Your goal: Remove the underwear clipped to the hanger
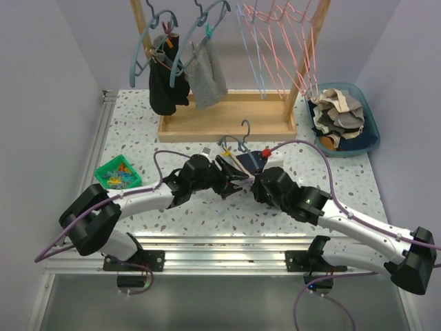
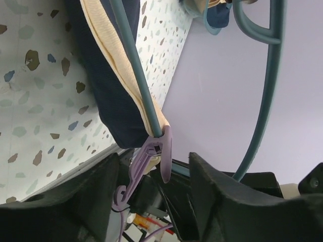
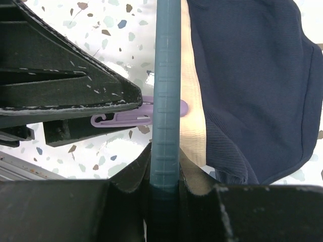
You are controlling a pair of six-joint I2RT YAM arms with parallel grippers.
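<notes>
Closest up, at the bottom edge of the right wrist view, the right tool is clamped shut on the teal bar of the hanger, which runs straight up the middle of that frame. Navy underwear, cream along its top edge, lies off the bar toward the right of the frame. A purple clip pokes out to the left of the bar at mid-height, pinching the cream edge to it. In the left wrist view the same clip sits low in the centre, right between the two dark fingers of the left tool. Those fingers stand spread with a gap on either side of the clip, so that tool is open and, as far as I can tell, not touching it. From above, both arms meet at the centre of the speckled counter with hanger and garment between them; whether these rest on it I cannot tell. I'd say the step in hand is getting the clip off, one arm steadying the hanger while the other lines up. Next the left tool needs to close on the clip's handle end, squeeze it open and draw it clear without dragging the fabric. A small red thing by the hanger may be a second clip, but it's too small to tell.
</notes>
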